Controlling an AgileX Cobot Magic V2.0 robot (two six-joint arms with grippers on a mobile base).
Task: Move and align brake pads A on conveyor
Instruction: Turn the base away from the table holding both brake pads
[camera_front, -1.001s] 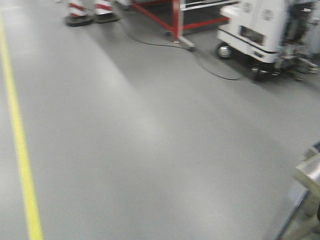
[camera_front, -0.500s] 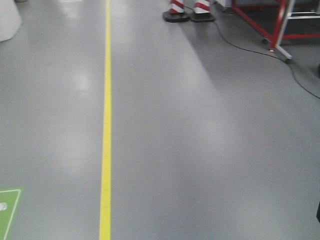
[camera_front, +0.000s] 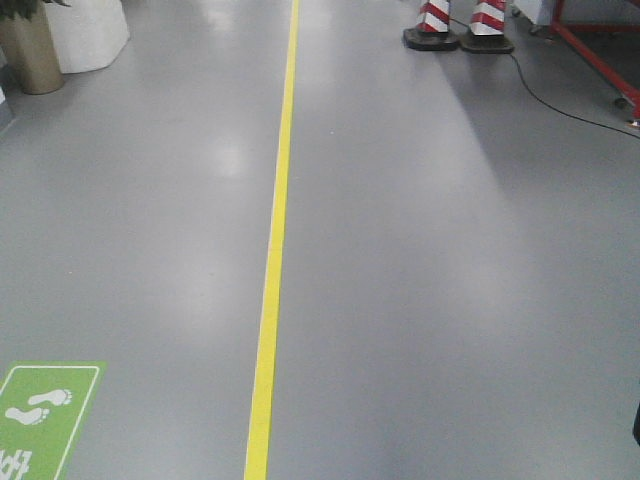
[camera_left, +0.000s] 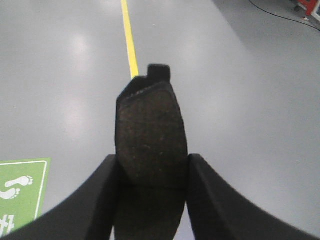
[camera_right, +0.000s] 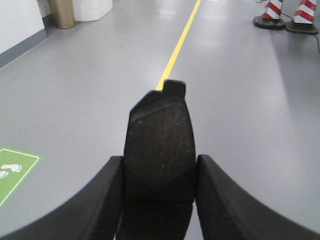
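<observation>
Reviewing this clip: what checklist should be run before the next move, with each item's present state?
1. Left gripper shut on a brake pad: ok.
2. Right gripper shut on the second brake pad: ok.
3. Conveyor belt in view: not ok, no view shows it.
4. Striped cones off to the right of the yellow line: ok.
5. Which way the pads' grooves face: cannot tell.

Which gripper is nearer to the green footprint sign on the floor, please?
Probably left. The left gripper has the green footprint sign just down to its left; from the right gripper it lies farther off left.
</observation>
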